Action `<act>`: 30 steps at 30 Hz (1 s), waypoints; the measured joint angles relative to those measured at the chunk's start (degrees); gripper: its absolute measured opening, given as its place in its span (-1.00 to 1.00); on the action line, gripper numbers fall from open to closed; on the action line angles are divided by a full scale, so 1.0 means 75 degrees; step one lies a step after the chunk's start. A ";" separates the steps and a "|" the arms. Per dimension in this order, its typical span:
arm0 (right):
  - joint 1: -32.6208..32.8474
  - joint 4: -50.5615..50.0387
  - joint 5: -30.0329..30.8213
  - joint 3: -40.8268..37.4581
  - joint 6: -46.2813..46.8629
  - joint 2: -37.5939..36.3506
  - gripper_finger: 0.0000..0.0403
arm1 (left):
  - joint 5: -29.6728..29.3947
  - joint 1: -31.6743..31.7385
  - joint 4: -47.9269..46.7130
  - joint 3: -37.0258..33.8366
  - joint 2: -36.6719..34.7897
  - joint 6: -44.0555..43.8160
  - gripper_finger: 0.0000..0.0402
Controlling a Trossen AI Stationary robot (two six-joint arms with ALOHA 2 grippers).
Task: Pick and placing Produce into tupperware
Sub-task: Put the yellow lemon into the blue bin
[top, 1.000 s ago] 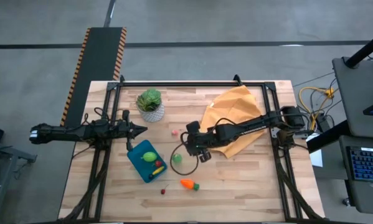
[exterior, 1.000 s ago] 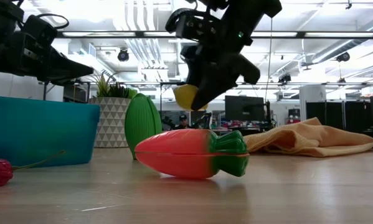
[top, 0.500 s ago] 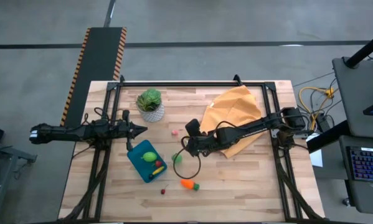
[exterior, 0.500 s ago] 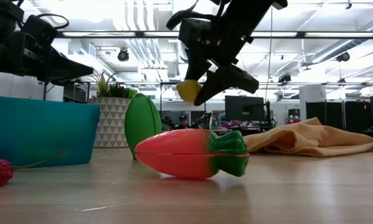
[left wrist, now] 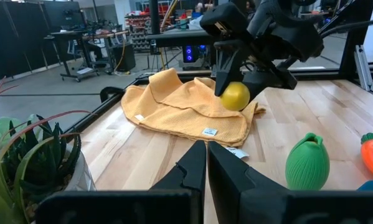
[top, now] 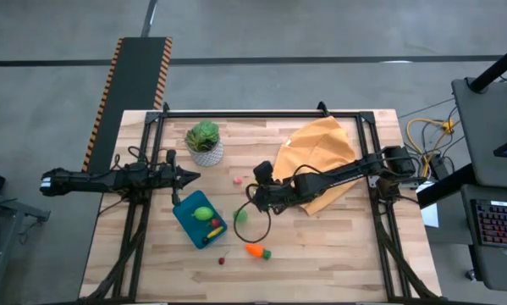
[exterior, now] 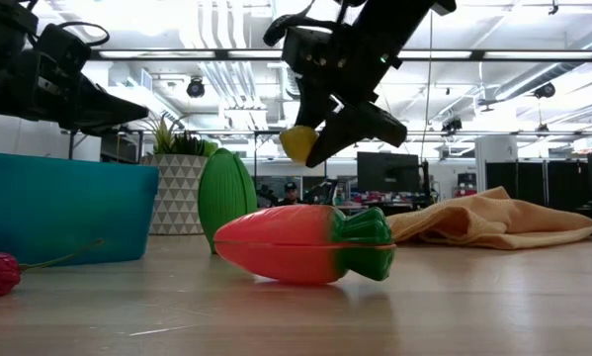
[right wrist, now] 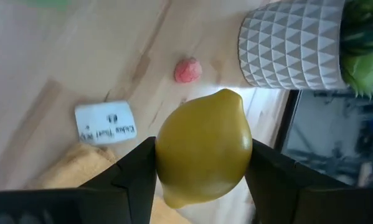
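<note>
Produce in hand: a yellow toy lemon (right wrist: 203, 146), pinched between the fingers of the right gripper (exterior: 320, 138) and lifted clear of the table, above the bare wood between the orange cloth (top: 318, 152) and the tupperware (top: 188, 224).
Right gripper: clamped on the lemon from both sides; the left wrist view shows it hanging over the table in front of the cloth.
Left gripper (left wrist: 206, 158): fingers pressed together, holding nothing, waiting at the table's left side just beyond the container's far corner.
Tupperware: teal container, left of centre on the table, near the potted plant (top: 204, 141).
Already inside: a lime-green fruit (top: 202, 213), a small red piece and a small yellow piece, as far as the high view shows.
Still on the table: a green ribbed fruit (exterior: 226, 201) just right of the container, the orange carrot (exterior: 300, 243) nearer the front edge, a dark red cherry-like piece (top: 222, 260) by the carrot, and a small pink piece (right wrist: 187, 70) near the plant pot.
Progress: I judge it partly done; the lemon has to travel to the container, and four pieces remain after it.
</note>
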 joint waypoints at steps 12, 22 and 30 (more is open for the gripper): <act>-0.0017 0.2294 -0.2204 -0.0143 0.1806 -0.0612 -0.02 | -0.0002 0.0000 0.0000 0.0000 0.0000 -0.0003 -1.00; -0.0017 0.4939 -0.2979 -0.0974 0.2307 -0.0604 -0.02 | 0.0000 -0.0003 0.0000 0.0000 -0.0003 -0.0003 -1.00; -0.0017 0.8150 -0.3446 -0.2239 0.2867 -0.0601 -0.02 | 0.0000 0.0000 0.0000 -0.0003 -0.0003 -0.0003 -1.00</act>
